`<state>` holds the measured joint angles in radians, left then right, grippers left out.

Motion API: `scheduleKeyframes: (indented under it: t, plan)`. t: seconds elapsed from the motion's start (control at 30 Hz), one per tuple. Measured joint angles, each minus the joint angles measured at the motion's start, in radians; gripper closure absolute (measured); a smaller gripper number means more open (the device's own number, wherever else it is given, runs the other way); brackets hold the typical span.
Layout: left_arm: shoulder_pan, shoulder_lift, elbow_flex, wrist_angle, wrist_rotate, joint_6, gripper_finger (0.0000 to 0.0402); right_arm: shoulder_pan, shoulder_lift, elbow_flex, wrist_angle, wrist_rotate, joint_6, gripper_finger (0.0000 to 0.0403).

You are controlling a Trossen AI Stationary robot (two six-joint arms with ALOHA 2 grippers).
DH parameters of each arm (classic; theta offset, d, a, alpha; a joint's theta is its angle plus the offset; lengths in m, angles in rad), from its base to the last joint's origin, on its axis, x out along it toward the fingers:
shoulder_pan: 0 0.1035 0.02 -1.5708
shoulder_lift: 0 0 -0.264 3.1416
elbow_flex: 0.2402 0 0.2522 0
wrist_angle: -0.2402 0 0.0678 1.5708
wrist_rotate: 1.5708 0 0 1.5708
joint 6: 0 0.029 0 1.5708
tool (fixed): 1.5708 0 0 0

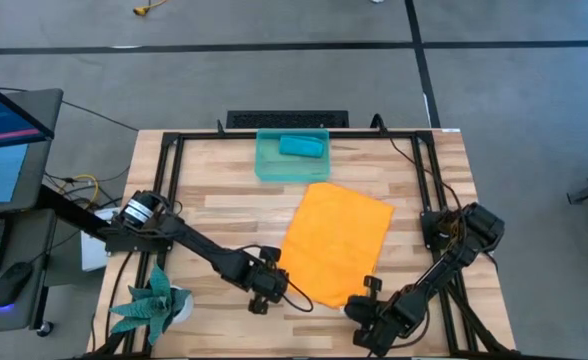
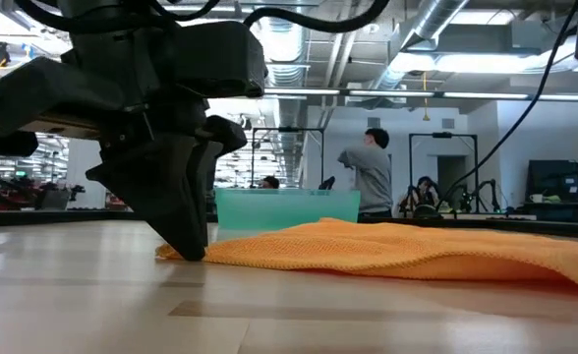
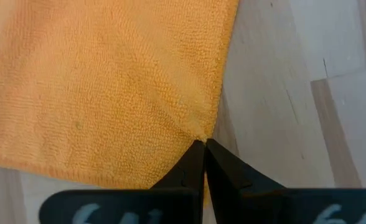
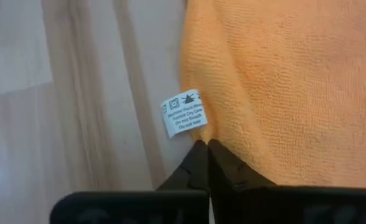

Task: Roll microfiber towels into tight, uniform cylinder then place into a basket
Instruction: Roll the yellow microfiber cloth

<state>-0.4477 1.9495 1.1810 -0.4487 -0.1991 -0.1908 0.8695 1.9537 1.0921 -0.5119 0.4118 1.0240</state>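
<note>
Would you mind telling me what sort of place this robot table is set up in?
Probably a robotics lab or workshop: exposed ceiling ducts, more black frame rigs behind, people working, and a computer monitor beside the table.

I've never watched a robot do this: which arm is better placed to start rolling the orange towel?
Neither alone, probably. The left gripper and right gripper are each shut on a near corner of the orange towel, so rolling toward the basket likely needs both.
</note>
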Motion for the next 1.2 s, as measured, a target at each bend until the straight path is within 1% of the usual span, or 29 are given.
scheduleKeyframes:
  t: [0.17, 0.27, 0.33, 0.47, 0.6, 0.7, 0.83, 1.07, 1.2]
  plan:
    - [-0.026, -0.002, -0.002, -0.003, -0.080, 0.018, 0.0401, 0.001, 0.004, 0.064, -0.047, 0.022, -0.080, 0.0380]
    - [-0.040, -0.006, -0.004, -0.014, -0.120, 0.041, 0.0401, -0.001, 0.004, 0.109, -0.077, 0.035, -0.109, 0.0389]
    - [-0.050, -0.006, -0.004, -0.012, -0.140, 0.041, 0.0401, -0.001, 0.003, 0.130, -0.096, 0.042, -0.117, 0.0396]
    - [-0.067, -0.008, -0.003, -0.014, -0.173, 0.041, 0.0401, -0.001, 0.002, 0.160, -0.130, 0.062, -0.143, 0.0393]
    - [-0.083, -0.025, -0.002, -0.024, -0.195, 0.040, 0.0401, -0.001, 0.001, 0.199, -0.196, 0.077, -0.144, 0.0398]
    - [-0.103, -0.057, -0.001, -0.066, -0.249, 0.037, 0.0401, -0.001, 0.000, 0.232, -0.229, 0.089, -0.144, 0.0397]
    - [-0.138, -0.104, -0.001, -0.119, -0.311, 0.000, 0.0401, -0.001, -0.001, 0.277, -0.246, 0.108, -0.145, 0.0398]
    - [-0.201, -0.162, 0.000, -0.165, -0.325, -0.045, 0.0401, -0.008, -0.002, 0.359, -0.243, 0.114, -0.185, 0.0399]
    - [-0.242, -0.205, 0.001, -0.223, -0.389, -0.104, 0.0401, -0.009, -0.002, 0.394, -0.242, 0.127, -0.207, 0.0401]
